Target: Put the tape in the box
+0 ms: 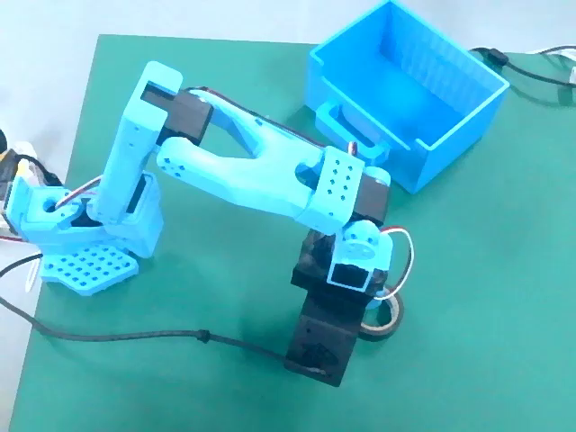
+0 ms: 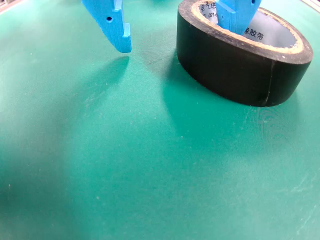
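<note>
On my wrist view the gripper (image 2: 177,37) comes in from the top edge with its two blue fingers spread wide. The left finger (image 2: 114,25) hangs just above the bare green mat (image 2: 125,160), well clear of the roll. The right finger (image 2: 235,14) dips inside the hole of the tape (image 2: 235,75), so the near-left wall of the roll sits between the two fingers. I see a gap between the left finger and the black outer wall, so nothing is clamped; I cannot tell whether the inner finger touches the whitish core.

The tape lies flat on the mat, core opening upward, with printed lettering visible on the inside of the ring.

On the fixed view the arm (image 1: 252,171) reaches from its base on the left across to the right and bends down, its wrist block covering most of the roll; only a sliver of the tape (image 1: 389,317) peeks out at the lower right of the wrist. The box (image 1: 409,90) stands at the far right of the mat, open side up, well apart from the tape, with its handle loop facing the arm. A black cable (image 1: 135,337) trails along the near left of the mat.
</note>
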Controlling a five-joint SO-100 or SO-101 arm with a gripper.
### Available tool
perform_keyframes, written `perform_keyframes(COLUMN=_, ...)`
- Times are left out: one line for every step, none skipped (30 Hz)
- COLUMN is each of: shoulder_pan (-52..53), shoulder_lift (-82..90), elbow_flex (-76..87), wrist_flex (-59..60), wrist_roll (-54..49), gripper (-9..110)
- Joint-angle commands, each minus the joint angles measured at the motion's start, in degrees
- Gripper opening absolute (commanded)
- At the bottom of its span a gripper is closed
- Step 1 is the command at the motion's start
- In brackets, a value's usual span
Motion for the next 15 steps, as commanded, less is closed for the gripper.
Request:
perform_keyframes(shoulder_pan=0.88, shoulder_lift=0.62, elbow_flex=-2.46, wrist_flex=1.23, wrist_roll=-1.05, gripper=22)
perform_keyframes(shoulder_pan=0.88, shoulder_lift=0.62, elbow_flex=-2.46, wrist_flex=1.23, wrist_roll=-1.05, gripper=22)
perform_keyframes(shoulder_pan=0.97, shoulder_lift=0.62, elbow_flex=-2.46, wrist_flex=1.23, wrist_roll=-1.05, gripper=22)
perform_keyframes(shoulder_pan=1.05, shoulder_lift=0.62, elbow_flex=-2.46, wrist_flex=1.23, wrist_roll=-1.05, gripper=22)
perform_keyframes(shoulder_pan=1.05, shoulder_lift=0.62, elbow_flex=-2.46, wrist_flex=1.23, wrist_roll=-1.05, gripper=20)
perform_keyframes(shoulder_pan=1.14, shoulder_lift=0.53, elbow_flex=-2.46, wrist_flex=1.23, wrist_roll=-1.05, gripper=16)
perform_keyframes(shoulder_pan=1.14, shoulder_lift=0.53, elbow_flex=-2.46, wrist_flex=1.23, wrist_roll=-1.05, gripper=13)
perform_keyframes(shoulder_pan=1.14, shoulder_lift=0.53, elbow_flex=-2.46, wrist_flex=1.23, wrist_roll=-1.14, gripper=10)
perform_keyframes(shoulder_pan=1.14, shoulder_lift=0.53, elbow_flex=-2.46, wrist_flex=1.23, wrist_roll=-1.14, gripper=6)
perform_keyframes(shoulder_pan=1.14, shoulder_lift=0.53, elbow_flex=-2.46, wrist_flex=1.23, wrist_roll=-1.14, gripper=3)
perform_keyframes(shoulder_pan=1.14, shoulder_lift=0.53, elbow_flex=-2.46, wrist_flex=1.23, wrist_roll=-1.14, gripper=1)
perform_keyframes(shoulder_pan=1.14, shoulder_lift=0.53, elbow_flex=-2.46, wrist_flex=1.23, wrist_roll=-1.14, gripper=0)
perform_keyframes(shoulder_pan=1.14, shoulder_lift=0.53, elbow_flex=-2.46, wrist_flex=1.23, wrist_roll=-1.23, gripper=0)
perform_keyframes(shoulder_pan=1.14, shoulder_lift=0.53, elbow_flex=-2.46, wrist_flex=1.23, wrist_roll=-1.41, gripper=0)
perform_keyframes(shoulder_pan=1.14, shoulder_lift=0.53, elbow_flex=-2.46, wrist_flex=1.23, wrist_roll=-1.58, gripper=0)
